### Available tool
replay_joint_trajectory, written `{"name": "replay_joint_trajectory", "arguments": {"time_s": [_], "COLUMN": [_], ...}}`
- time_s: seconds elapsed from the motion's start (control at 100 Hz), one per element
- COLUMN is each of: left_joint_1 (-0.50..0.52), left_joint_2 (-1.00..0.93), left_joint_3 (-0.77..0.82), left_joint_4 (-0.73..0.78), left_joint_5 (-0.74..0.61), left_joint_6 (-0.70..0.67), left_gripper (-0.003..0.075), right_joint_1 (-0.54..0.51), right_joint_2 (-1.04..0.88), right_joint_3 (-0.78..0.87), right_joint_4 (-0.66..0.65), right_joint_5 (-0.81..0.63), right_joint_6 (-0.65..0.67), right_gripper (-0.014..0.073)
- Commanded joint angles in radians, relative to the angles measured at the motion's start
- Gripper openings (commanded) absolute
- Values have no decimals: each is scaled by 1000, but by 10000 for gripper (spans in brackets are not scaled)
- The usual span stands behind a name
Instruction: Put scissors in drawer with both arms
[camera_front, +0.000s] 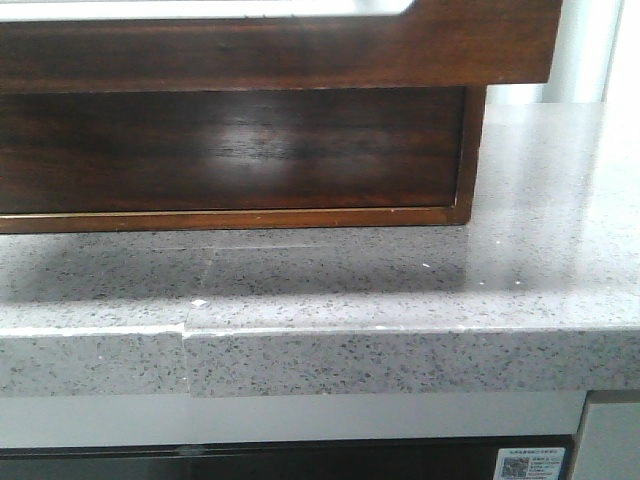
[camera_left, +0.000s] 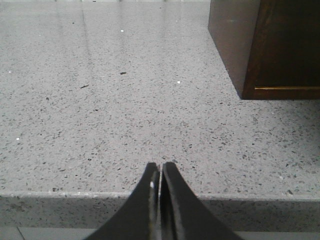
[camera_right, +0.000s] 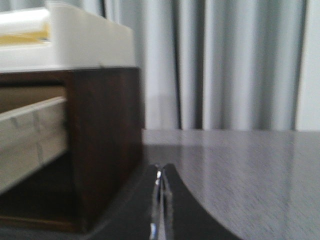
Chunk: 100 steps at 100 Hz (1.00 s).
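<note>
Your left gripper (camera_left: 160, 170) sits pressed together over the tabletop (camera_left: 100, 110) edge, left of the drawer (camera_front: 230, 150); your right gripper (camera_right: 159, 172) looks pinched too, parked beside the cabinet. Scissors? Nowhere visible, probably already inside.

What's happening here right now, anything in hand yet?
Nothing is held. The left gripper is shut and empty over the speckled grey countertop, near the wooden cabinet. The right gripper is also shut, beside the cabinet's side. In the front view the cabinet's opening looks empty. No scissors show in any view.
</note>
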Motion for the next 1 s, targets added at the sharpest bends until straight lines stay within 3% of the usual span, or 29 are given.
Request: {"name": "replay_joint_trajectory", "arguments": {"time_s": [0.0,0.25,0.39,0.72,0.99], "left_joint_1": [2,2,2,2,2], "left_joint_2": [-29,-29,-29,-29,-29], "left_joint_3": [22,22,22,22,22], "left_joint_4": [-6,-6,-6,-6,-6], "left_joint_5": [-74,-74,-74,-76,-76], "left_joint_6": [-2,-2,-2,-2,-2], "left_gripper": [-22,-22,-22,-22,-22], "right_joint_1": [-44,-116,-126,-130,-130], "right_joint_2": [-24,-100,-114,-157,-157], "right_joint_3": [8,76,76,76,76], "right_joint_4": [-11,2,106,116,116], "right_joint_5": [-20,87,172,541,545], "right_joint_6": [8,-6,-133,-175,-170], "right_gripper": [-50,-50,-50,-50,-50]}}
